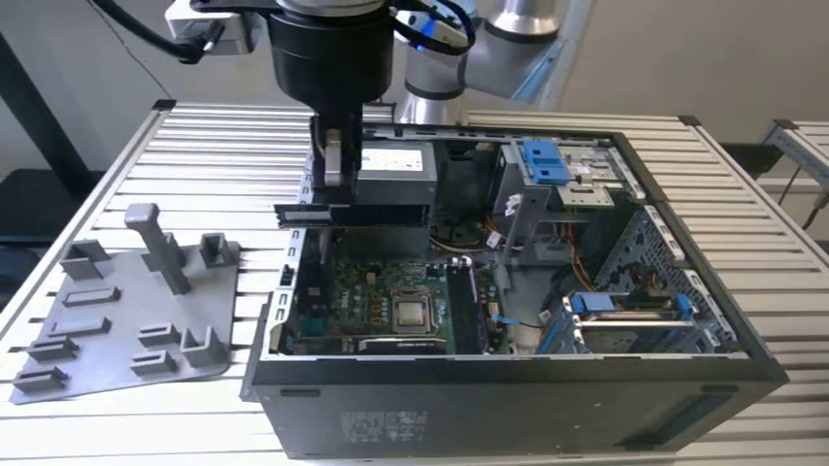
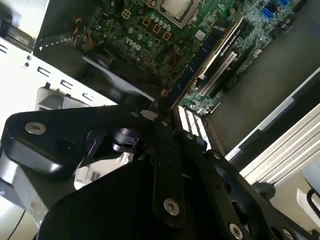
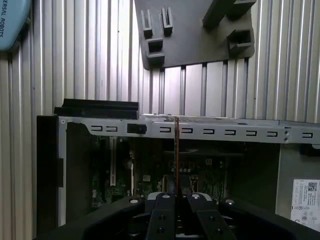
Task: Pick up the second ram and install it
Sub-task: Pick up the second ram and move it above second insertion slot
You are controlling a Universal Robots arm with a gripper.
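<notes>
My gripper [image 1: 340, 189] hangs over the back left part of the open computer case [image 1: 518, 398], shut on the second ram [image 1: 376, 215]. The ram is a slim dark stick held level, above the motherboard [image 1: 388, 291]. In the first wrist view the ram [image 3: 176, 155] shows edge-on as a thin line rising from between my fingertips [image 3: 165, 200], over the case's far wall. The long memory slots [image 2: 215, 55] lie on the board beside the processor [image 1: 412, 313], to the exterior view's right of the held stick.
A grey tray of holder blocks [image 1: 130, 320] lies on the slatted table, to the exterior view's left of the case. The grey power-supply box [image 1: 395, 170] sits just behind my gripper. Blue drive brackets [image 1: 545, 160] and cables fill the case's right side.
</notes>
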